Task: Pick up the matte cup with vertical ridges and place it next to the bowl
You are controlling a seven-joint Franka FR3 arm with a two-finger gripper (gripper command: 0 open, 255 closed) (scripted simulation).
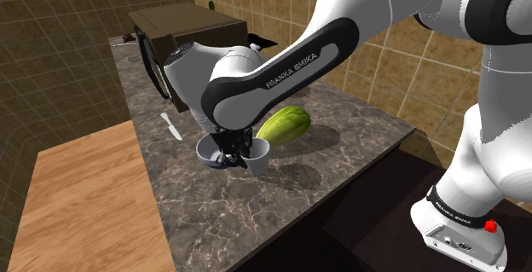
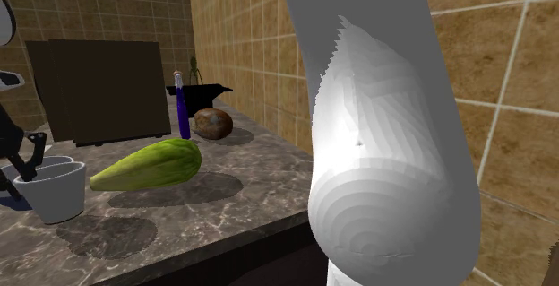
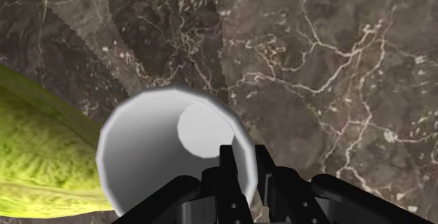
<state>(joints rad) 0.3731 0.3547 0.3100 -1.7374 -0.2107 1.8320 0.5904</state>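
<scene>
1. The pincer (image 3: pixel 244 163) is clenched on the cup (image 3: pixel 151 152). One black finger is inside the mouth and the other outside, with the wall pinched between them.
2. There is one cup, pale grey-white. It is upright with its mouth up and its long axis vertical. It sits about mid-bench, between the wall-side edge and the edge that meets the wood. I cannot tell whether its base touches the bench (image 1: pixel 341 142).
3. One blue-grey bowl (image 1: pixel 207 151) sits just beside the cup, on the side of the wood edge.
4. One long green fruit (image 1: pixel 284 125) lies on its side near the cup, toward the wall-side edge.
5. One dark box (image 1: pixel 192 40) stands at the bench's far end. One white utensil (image 1: pixel 170 126) lies flat between it and the bowl, near the wood edge.
6. The second exterior view adds one blue bottle (image 2: pixel 183 105) and one brown round thing (image 2: pixel 213 123) by the wall-side edge, beyond the fruit. The wrist view looks down into the cup to its round floor. The shoulder view gives the wooden top (image 1: pixel 85 202).
</scene>
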